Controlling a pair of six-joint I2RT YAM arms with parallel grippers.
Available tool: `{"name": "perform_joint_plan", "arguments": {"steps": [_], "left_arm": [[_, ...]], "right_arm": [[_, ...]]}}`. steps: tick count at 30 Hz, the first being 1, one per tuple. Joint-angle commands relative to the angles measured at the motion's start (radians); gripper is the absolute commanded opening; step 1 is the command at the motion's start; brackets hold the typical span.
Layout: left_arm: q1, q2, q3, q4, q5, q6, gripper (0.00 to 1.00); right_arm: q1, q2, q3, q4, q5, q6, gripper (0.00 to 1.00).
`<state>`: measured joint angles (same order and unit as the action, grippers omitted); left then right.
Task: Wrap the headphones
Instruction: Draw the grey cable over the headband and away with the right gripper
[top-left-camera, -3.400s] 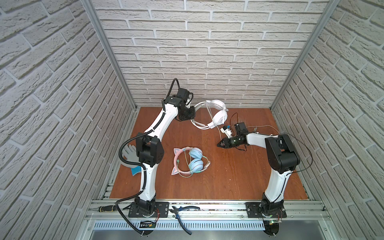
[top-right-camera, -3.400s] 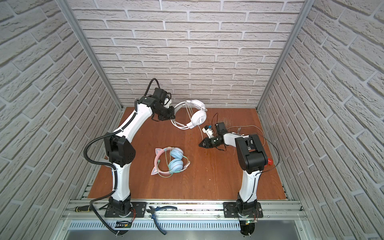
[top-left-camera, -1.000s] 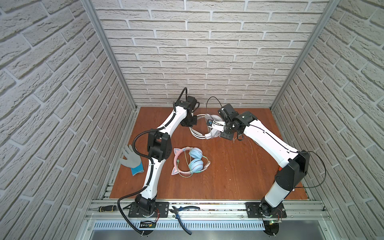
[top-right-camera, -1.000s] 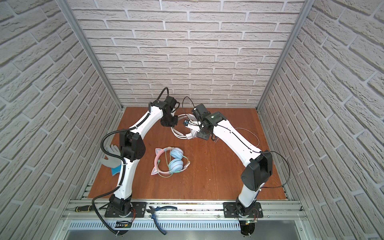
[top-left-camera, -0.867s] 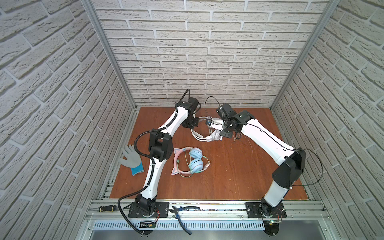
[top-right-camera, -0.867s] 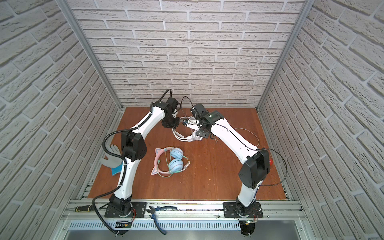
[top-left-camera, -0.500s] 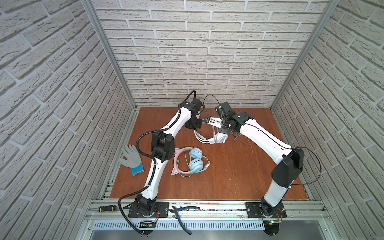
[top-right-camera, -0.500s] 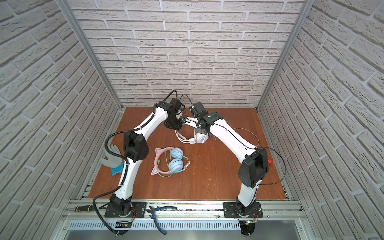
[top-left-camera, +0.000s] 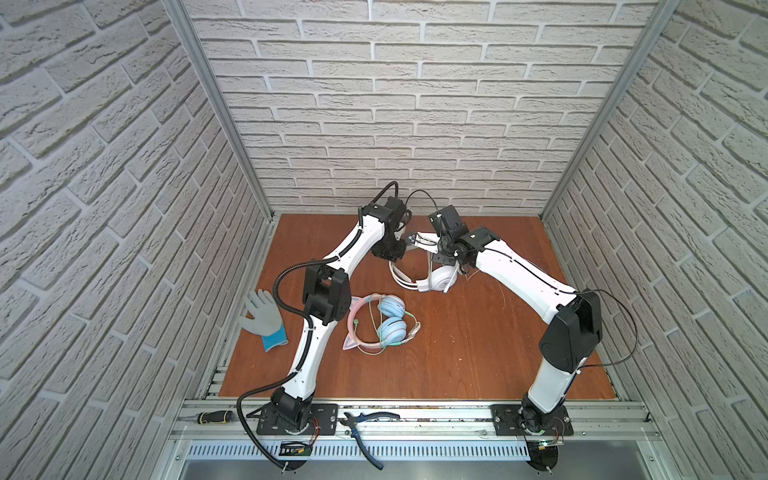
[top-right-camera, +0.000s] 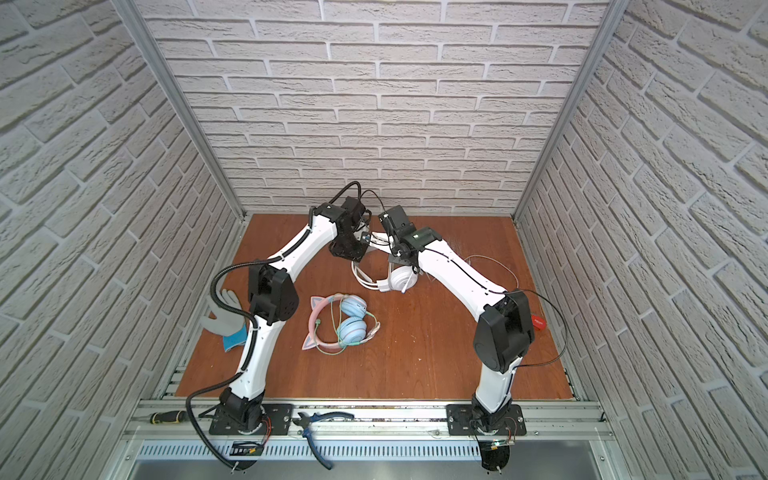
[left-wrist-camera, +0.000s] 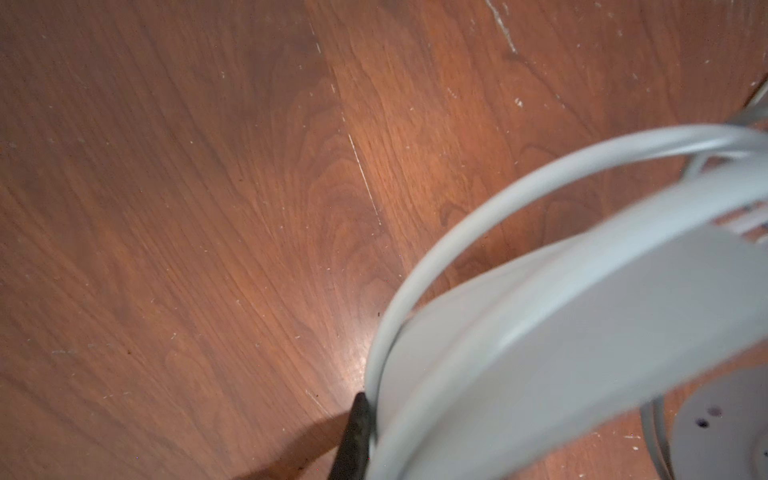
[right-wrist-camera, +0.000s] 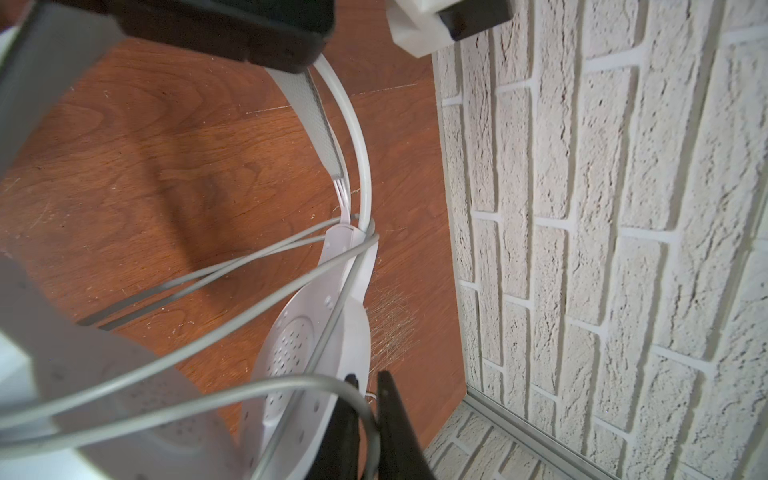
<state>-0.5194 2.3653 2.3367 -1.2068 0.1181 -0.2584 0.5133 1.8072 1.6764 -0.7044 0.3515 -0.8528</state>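
Both arms arch over to the back of the desk (top-left-camera: 457, 353), wrists nearly meeting. The left pincer (top-left-camera: 392, 250) is clenched on the band of the white headphones (top-left-camera: 440, 279). The right pincer (right-wrist-camera: 368, 376) points down with the white cable (right-wrist-camera: 208, 345) in its narrow gap, can't tell if it's pinching. The pink pair (top-left-camera: 390, 307) lies mid-desk.

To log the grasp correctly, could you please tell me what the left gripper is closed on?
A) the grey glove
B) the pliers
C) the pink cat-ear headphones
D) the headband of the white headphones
D: the left gripper is shut on the headband of the white headphones, while the pink cat-ear headphones lie free, away from it.
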Motion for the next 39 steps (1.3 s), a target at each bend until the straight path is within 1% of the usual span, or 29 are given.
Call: {"name": "perform_joint_plan", "arguments": {"steps": [1, 6, 11, 18, 19, 22, 29, 33, 39], "left_arm": [[-0.014, -0.056, 0.016, -0.019, 0.038, 0.045, 0.0], [-0.021, -0.067, 0.006, -0.011, 0.051, 0.058, 0.0], [-0.021, -0.076, 0.006, -0.014, 0.063, 0.063, 0.0], [-0.021, -0.112, -0.032, 0.005, 0.08, 0.076, 0.0], [-0.023, -0.12, -0.044, 0.018, 0.091, 0.082, 0.0], [-0.024, -0.139, -0.071, 0.037, 0.097, 0.085, 0.0], [-0.025, -0.145, -0.077, 0.041, 0.119, 0.09, 0.0], [-0.024, -0.159, -0.091, 0.05, 0.134, 0.091, 0.0], [-0.024, -0.191, -0.133, 0.08, 0.169, 0.088, 0.0]], "right_arm": [[-0.024, 0.008, 0.014, 0.056, -0.024, 0.039, 0.14], [-0.049, 0.037, 0.035, 0.026, -0.057, 0.097, 0.15], [-0.074, 0.08, 0.09, -0.035, -0.111, 0.17, 0.16], [-0.12, 0.14, 0.149, -0.121, -0.169, 0.261, 0.16], [-0.129, 0.146, 0.156, -0.126, -0.182, 0.306, 0.16], [-0.158, 0.153, 0.167, -0.144, -0.23, 0.361, 0.17], [-0.21, 0.163, 0.158, -0.147, -0.355, 0.441, 0.17], [-0.246, 0.164, 0.137, -0.133, -0.45, 0.492, 0.18], [-0.287, 0.161, 0.068, -0.066, -0.567, 0.558, 0.19]]}}
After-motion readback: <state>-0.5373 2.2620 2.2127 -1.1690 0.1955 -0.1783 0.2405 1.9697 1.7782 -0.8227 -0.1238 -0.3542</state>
